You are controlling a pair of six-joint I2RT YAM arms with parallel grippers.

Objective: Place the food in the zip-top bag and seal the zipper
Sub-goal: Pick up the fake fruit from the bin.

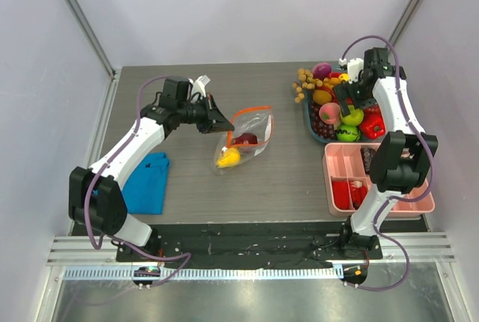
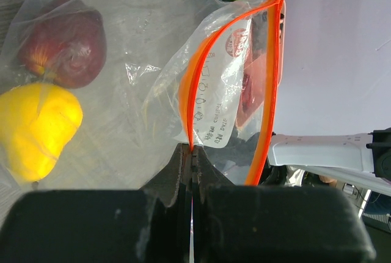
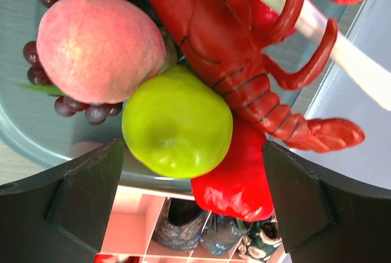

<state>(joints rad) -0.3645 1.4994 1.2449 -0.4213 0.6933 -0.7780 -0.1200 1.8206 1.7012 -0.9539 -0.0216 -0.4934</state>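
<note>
Centre of the grey tabletop (image 1: 194,180): the clear zip-top bag (image 1: 251,142) lies with a red apple (image 2: 64,40) and a yellow fruit (image 2: 36,131) inside. The left fingers (image 2: 193,168) are pressed together, pinching the bag's rim at the orange-red zipper (image 2: 185,92); the mouth gapes open. Upper right, the right fingers (image 3: 85,199) are spread wide. A green apple (image 3: 177,122) sits between them without touching, in a teal dish (image 3: 24,128), beside a peach (image 3: 101,46) and a red lobster (image 3: 226,49).
</note>
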